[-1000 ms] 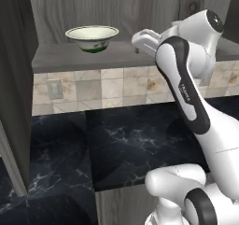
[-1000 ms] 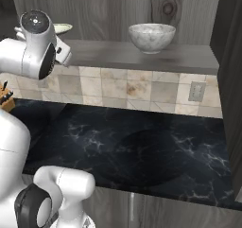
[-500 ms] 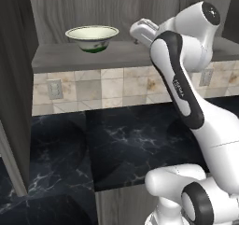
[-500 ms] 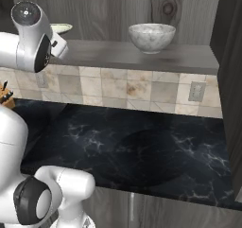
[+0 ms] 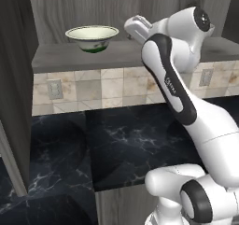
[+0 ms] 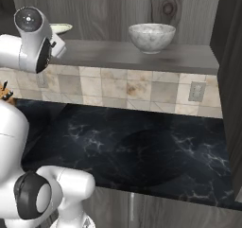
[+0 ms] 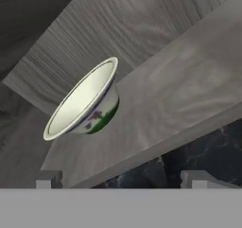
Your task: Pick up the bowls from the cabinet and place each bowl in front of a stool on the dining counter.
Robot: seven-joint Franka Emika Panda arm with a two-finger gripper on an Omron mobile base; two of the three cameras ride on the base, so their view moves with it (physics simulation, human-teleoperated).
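On the shelf (image 5: 70, 60) of the wood-grain cabinet stands a cream bowl (image 5: 92, 36) with a green-marked foot. My gripper (image 5: 129, 24) hovers at shelf height just right of it, open and holding nothing. In the hand view the cream bowl (image 7: 82, 101) lies ahead and to the left of my gripper (image 7: 123, 179), whose fingertips (image 7: 47, 179) stand wide apart over the shelf's front edge. The marbled grey-white bowl (image 6: 151, 37) sits further right on the shelf (image 6: 142, 57), and the cream bowl (image 6: 62, 28) peeks out behind my arm. The stools and the dining counter are out of view.
Below the shelf is a tiled backsplash (image 5: 107, 86) with outlets (image 5: 55, 89) and a black veined countertop (image 6: 142, 146). Cabinet side walls rise at the left (image 5: 14, 79) and at the right (image 6: 231, 80). An orange object (image 6: 4, 93) shows at the left edge.
The hand has risen slightly at shelf height and crept left toward the cream bowl. The jaws stayed open and both bowls stayed put.
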